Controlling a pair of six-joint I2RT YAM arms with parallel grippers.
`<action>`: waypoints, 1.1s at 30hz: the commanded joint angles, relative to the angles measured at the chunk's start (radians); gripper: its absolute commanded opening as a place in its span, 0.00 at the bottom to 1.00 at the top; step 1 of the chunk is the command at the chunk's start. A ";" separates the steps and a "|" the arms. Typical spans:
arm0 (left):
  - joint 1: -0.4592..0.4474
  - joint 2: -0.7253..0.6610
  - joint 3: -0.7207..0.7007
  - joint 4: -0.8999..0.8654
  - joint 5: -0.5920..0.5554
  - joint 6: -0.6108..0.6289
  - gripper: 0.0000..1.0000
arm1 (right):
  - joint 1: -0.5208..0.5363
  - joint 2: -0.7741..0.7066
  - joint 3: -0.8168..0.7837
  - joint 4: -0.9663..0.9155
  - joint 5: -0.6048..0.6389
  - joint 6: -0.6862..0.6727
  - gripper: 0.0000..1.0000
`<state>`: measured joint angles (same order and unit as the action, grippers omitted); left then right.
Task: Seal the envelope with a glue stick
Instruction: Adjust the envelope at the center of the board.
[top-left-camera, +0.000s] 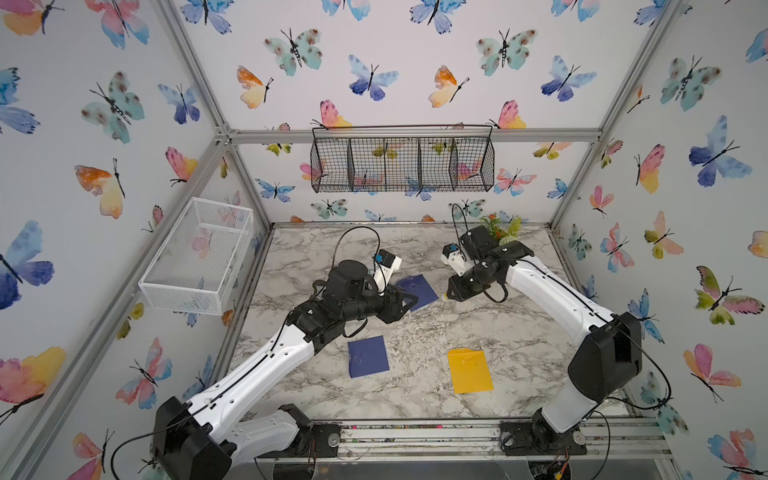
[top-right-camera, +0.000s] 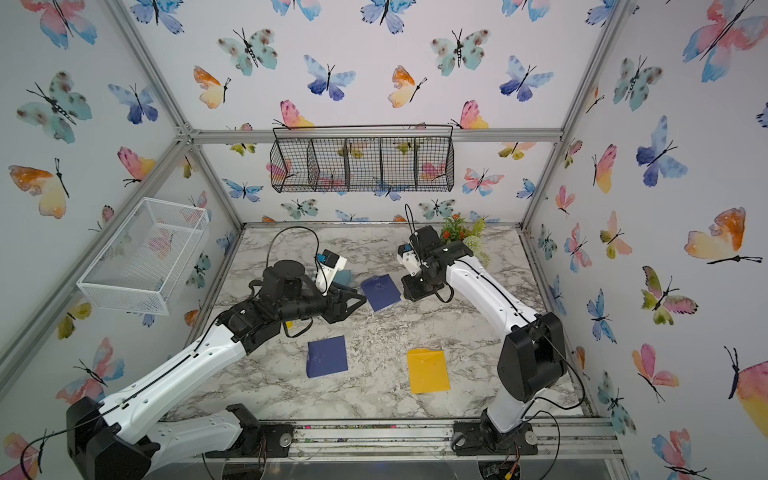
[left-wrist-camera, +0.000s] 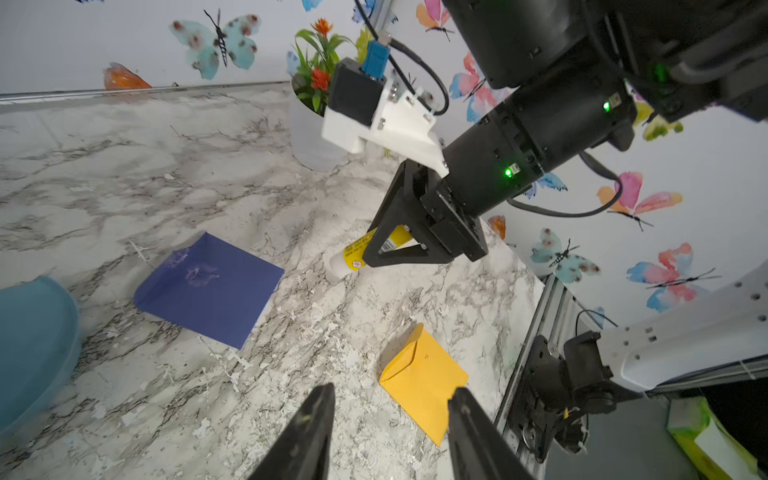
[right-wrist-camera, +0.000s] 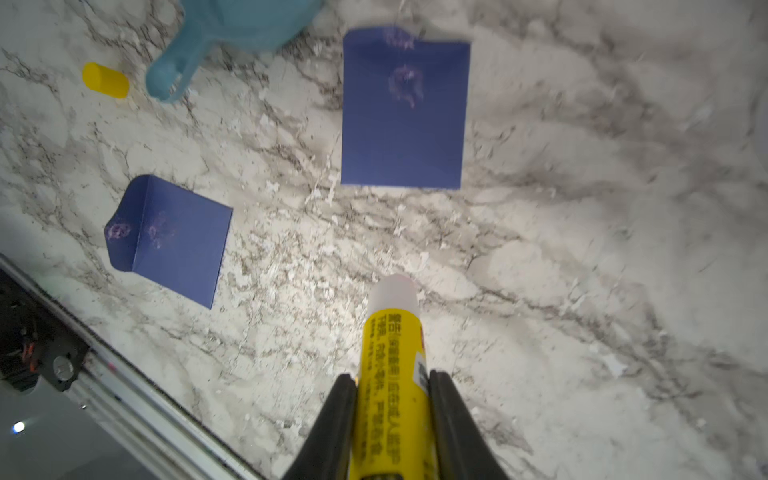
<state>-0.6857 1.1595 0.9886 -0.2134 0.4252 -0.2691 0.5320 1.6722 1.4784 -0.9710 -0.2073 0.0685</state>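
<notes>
My right gripper (right-wrist-camera: 392, 376) is shut on the glue stick (right-wrist-camera: 390, 345), a yellow tube with its white tip bare. The tip points down at the marble, close to the right edge of the far blue envelope (top-left-camera: 417, 291), which lies flat with smears on it. In the left wrist view the glue stick (left-wrist-camera: 353, 259) sticks out of the black fingers. A second blue envelope (top-left-camera: 368, 356) with its flap open and a yellow envelope (top-left-camera: 469, 370) lie nearer the front. My left gripper (left-wrist-camera: 392, 390) is open and holds nothing, at the far blue envelope's left edge (top-right-camera: 359, 300).
A yellow cap (right-wrist-camera: 105, 80) lies on the marble beside a teal scoop-like bowl (right-wrist-camera: 232, 25). A potted plant (top-left-camera: 500, 226) stands at the back right. A white wire basket (top-left-camera: 195, 257) hangs on the left wall and a black one (top-left-camera: 401, 160) on the back wall.
</notes>
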 joint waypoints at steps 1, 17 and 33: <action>-0.019 0.032 -0.032 0.049 0.115 0.053 0.45 | 0.006 -0.040 -0.064 -0.104 -0.032 0.168 0.02; -0.265 0.348 -0.106 0.213 0.016 0.231 0.43 | 0.007 -0.305 -0.211 -0.158 0.243 0.457 0.02; -0.354 0.747 0.206 0.077 -0.200 0.531 0.41 | -0.001 -0.371 -0.265 -0.172 0.333 0.484 0.02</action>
<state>-1.0443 1.8614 1.1442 -0.1020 0.2600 0.1917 0.5354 1.3254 1.2274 -1.1233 0.0937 0.5392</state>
